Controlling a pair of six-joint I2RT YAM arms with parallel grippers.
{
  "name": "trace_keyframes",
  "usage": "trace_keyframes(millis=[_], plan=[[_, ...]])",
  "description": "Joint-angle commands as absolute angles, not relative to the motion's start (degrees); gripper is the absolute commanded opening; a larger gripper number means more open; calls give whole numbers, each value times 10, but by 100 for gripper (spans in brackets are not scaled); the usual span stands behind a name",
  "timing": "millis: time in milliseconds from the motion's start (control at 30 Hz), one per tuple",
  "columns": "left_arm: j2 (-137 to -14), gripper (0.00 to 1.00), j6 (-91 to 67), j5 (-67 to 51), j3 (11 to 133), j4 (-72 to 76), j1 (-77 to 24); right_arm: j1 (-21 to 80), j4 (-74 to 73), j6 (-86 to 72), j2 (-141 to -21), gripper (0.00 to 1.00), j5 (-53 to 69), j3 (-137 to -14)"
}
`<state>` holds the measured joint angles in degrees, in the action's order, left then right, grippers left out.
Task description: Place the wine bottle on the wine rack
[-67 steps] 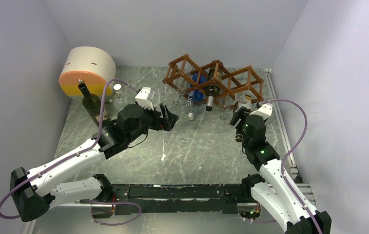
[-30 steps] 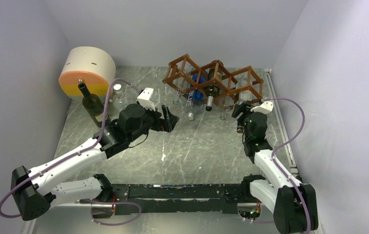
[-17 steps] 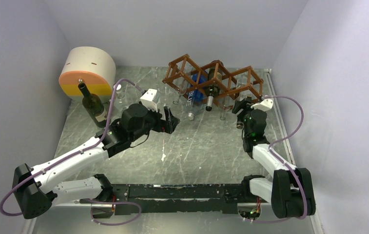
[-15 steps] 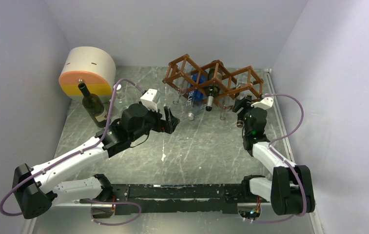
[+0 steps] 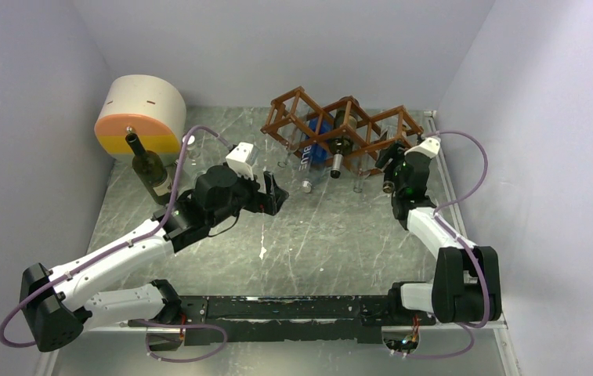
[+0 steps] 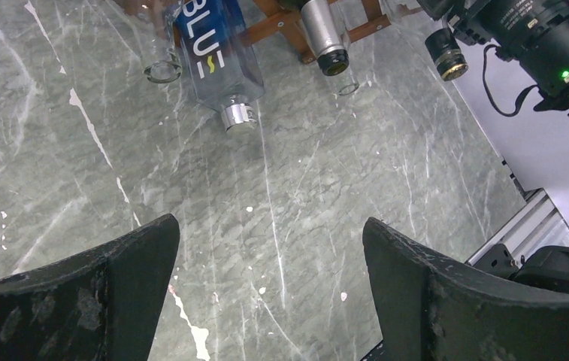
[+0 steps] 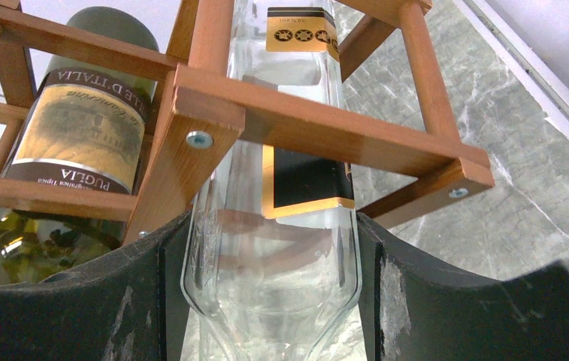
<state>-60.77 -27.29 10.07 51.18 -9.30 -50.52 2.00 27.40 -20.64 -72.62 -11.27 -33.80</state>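
Observation:
The wine rack [image 5: 283, 104], a reddish-brown lattice of slats, stands at the back of the table. In the right wrist view its slats [image 7: 304, 124] cross over a clear wine bottle [image 7: 273, 248] with a black and gold label. The bottle's body reaches into the rack's right-hand cell. My right gripper [image 7: 270, 259] is shut on the bottle's shoulder, one finger on each side. From above, that gripper [image 5: 397, 160] is at the rack's right front, and the bottle's dark cap [image 5: 388, 186] points toward me. My left gripper [image 5: 276, 194] hangs open over bare table, left of the rack.
A blue-labelled bottle [image 5: 309, 160] and a dark green bottle [image 5: 344, 137] lie in the rack's lower and middle cells. A dark bottle [image 5: 148, 168] stands upright at the left, in front of a white and orange drum [image 5: 138, 113]. The right wall is close to the right arm.
My right gripper has moved away from me with the clear bottle, up to the rack's right cell. The left arm has hardly moved.

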Motion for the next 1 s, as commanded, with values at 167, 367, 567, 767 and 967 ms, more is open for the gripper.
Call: trace_keyframes(millis=[167,367,567,767,967], plan=[[-603,95,-262,94,535,-107,-507,18,325,-222,-708,87,-127,-390],[-601,95,-260,94,538,-111,-507,17,230,-213,-666,94,-151,-398],[-598,96,-260,98,539,-119,-507,17,17,-228,-640,94,-160,-472],[-592,96,-264,97,536,-120,-507,18,-189,-252,-641,89,-161,-531],[-594,95,-270,101,538,-123,-507,18,-246,-236,-635,78,-129,-521]])
